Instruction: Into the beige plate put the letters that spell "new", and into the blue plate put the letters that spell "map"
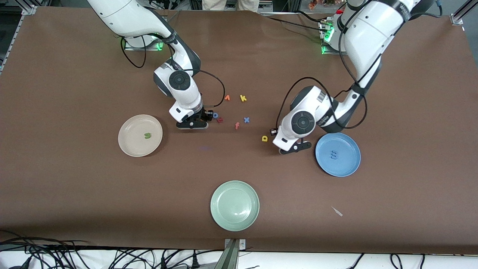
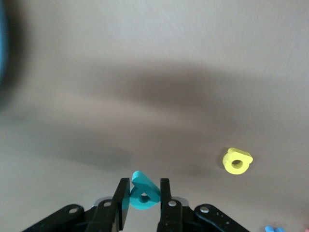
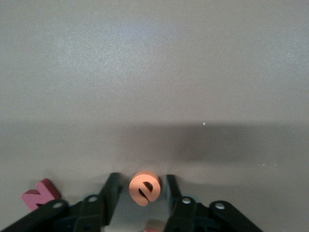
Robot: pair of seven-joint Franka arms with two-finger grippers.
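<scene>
the table [image 1: 74, 194] has a plain brown cover with silver rails at its ends. black cables lie along the white strip at the edge nearest the front camera, and green lights glow at both arm bases.

the left gripper [image 2: 141, 194] is low by the blue plate [image 1: 349, 164], at about its 9 o'clock, and its jaws are clenched on the teal p [image 2: 143, 191]. the yellow a [image 1: 264, 138] lies near it on the cover. the blue m [image 1: 333, 155] lies in the blue plate.

the right gripper [image 3: 141, 189] is down among the loose letters, at about 3 o'clock from the beige plate [image 1: 130, 144]. the orange e [image 3: 144, 188] sits between its jaws, with small gaps on both sides. the w [image 3: 41, 194] lies just beside that gripper. the green n [image 1: 148, 135] lies in the beige plate.

the v [image 1: 227, 98], k [image 1: 243, 98], x [image 1: 246, 120], f [image 1: 237, 125] and o [image 1: 215, 115] lie on the cover between the two arms. a green plate [image 1: 224, 213] sits nearer the front camera, with a pale scrap [image 1: 337, 211] at its 3 o'clock.
</scene>
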